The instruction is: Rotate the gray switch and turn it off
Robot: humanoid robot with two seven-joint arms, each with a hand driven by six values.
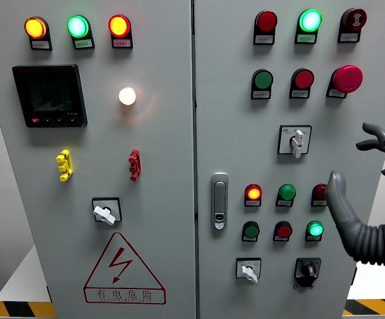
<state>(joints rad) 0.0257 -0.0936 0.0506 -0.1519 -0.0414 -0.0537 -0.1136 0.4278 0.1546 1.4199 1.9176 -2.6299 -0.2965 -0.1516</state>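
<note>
A grey rotary switch (297,141) with a white handle sits on a square plate in the right cabinet panel, its handle pointing down. My right hand (360,169) comes in at the right edge, just right of and slightly below that switch, not touching it. Its fingers (377,141) are spread and hold nothing, and the thumb (336,196) points up in front of a red lamp. Two more grey switches show: one low on the right panel (248,270) and one on the left panel (104,212), both handles tilted. The left arm is out of view.
Around the switch are red and green lamps, a red mushroom button (347,78) and a black rotary knob (307,270). A door latch (219,201) stands near the panel seam. The left panel carries a black display (49,95), yellow and red toggles and a warning triangle (123,269).
</note>
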